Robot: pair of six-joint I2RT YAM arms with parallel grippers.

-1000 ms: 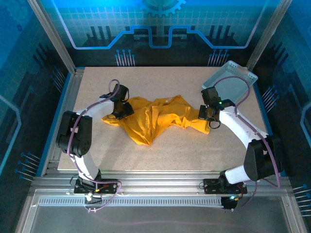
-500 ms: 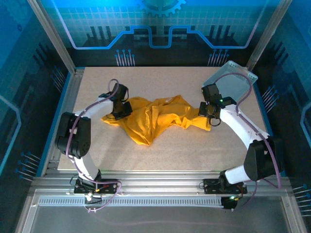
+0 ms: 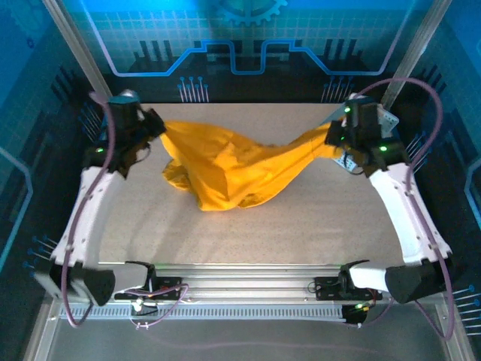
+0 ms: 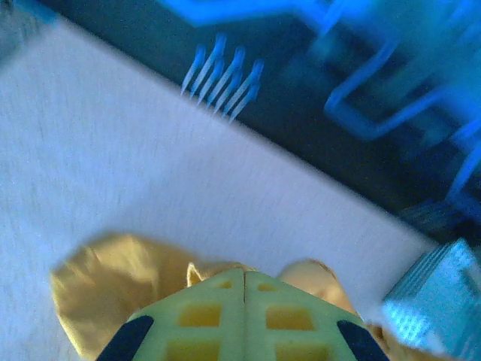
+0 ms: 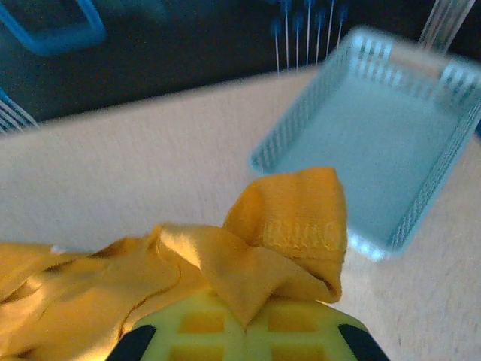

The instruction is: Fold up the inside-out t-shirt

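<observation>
The mustard-yellow inside-out t-shirt (image 3: 233, 169) hangs stretched between both grippers above the table, its middle sagging down toward the tabletop. My left gripper (image 3: 159, 128) is shut on its left end at the back left. My right gripper (image 3: 333, 140) is shut on its right end at the back right. In the left wrist view the gripper (image 4: 244, 275) has its jaws pressed together, with the t-shirt (image 4: 105, 278) bunched just beyond them. In the right wrist view a hemmed fold of the t-shirt (image 5: 293, 218) sticks out from the shut gripper (image 5: 246, 322). No print is visible.
A pale blue perforated basket (image 5: 376, 135) sits at the back right corner, just beyond the right gripper; the right arm partly covers the basket (image 3: 388, 118) from above, and the basket (image 4: 432, 301) appears at the left wrist view's right edge. The beige table (image 3: 316, 218) lies bare in front of the shirt.
Both arms have risen and swung outward toward the back corners. The t-shirt, crumpled on the table before, is now lifted and drawn out between them. The left gripper has closed on it.
</observation>
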